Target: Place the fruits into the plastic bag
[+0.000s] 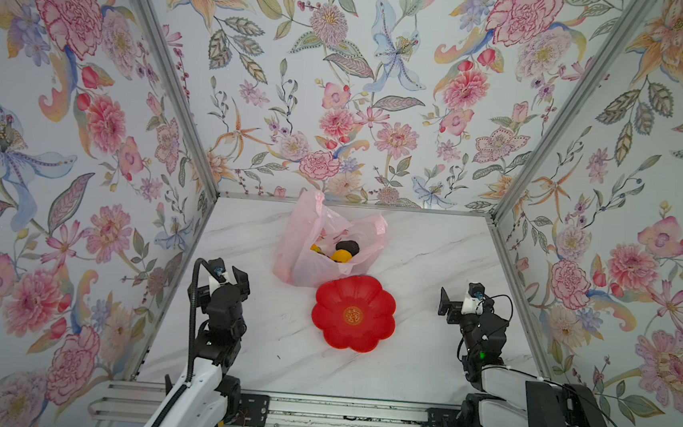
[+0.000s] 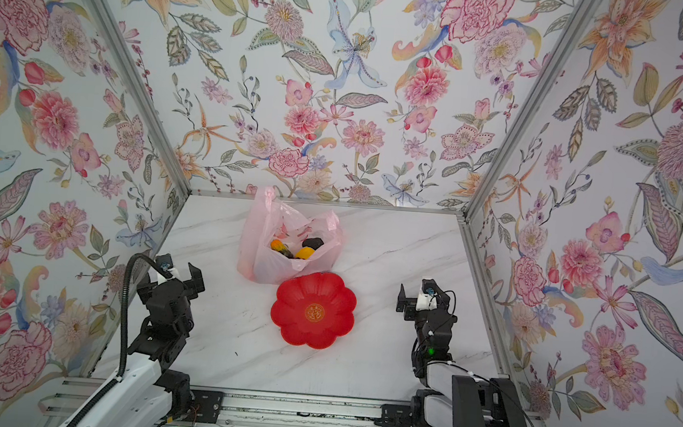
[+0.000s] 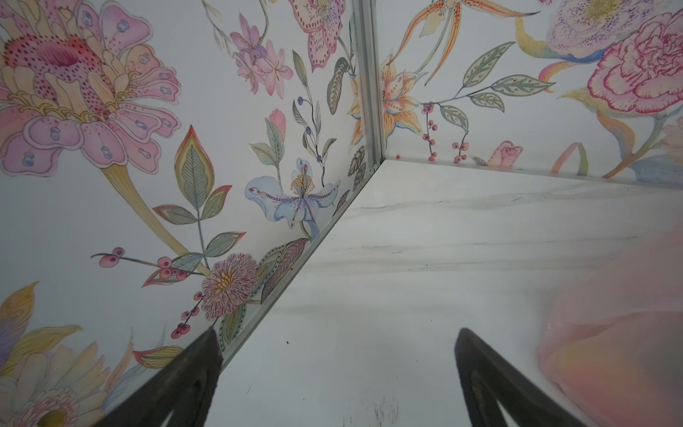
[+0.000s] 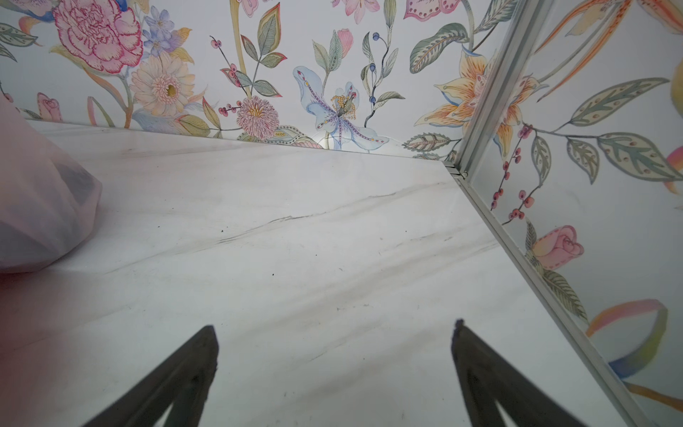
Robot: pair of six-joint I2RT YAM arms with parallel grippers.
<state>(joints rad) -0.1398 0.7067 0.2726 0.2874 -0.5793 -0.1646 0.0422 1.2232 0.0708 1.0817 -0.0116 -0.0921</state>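
Note:
The pale pink plastic bag [image 1: 301,257] [image 2: 257,254] lies open at the back middle of the marble table in both top views. Inside its mouth I see fruits: a blackish avocado [image 1: 347,246] [image 2: 313,243], a yellow-orange one [image 1: 340,256] [image 2: 303,253] and an orange mango [image 2: 277,245]. A dark green fruit shows between the last two; others, if any, are hidden by the bag's folds. My left gripper [image 1: 228,274] [image 2: 179,270] [image 3: 338,332] hovers open and empty left of the bag. My right gripper [image 1: 464,301] [image 2: 422,298] [image 4: 332,327] is open and empty to the right. The bag [image 3: 610,332] [image 4: 37,203] sits at the edge of both wrist views.
An empty red flower-shaped plate [image 1: 353,313] [image 2: 313,310] sits just in front of the bag, between the two arms. Floral walls close in the table on the left, back and right. A metal rail [image 1: 315,415] runs along the front edge.

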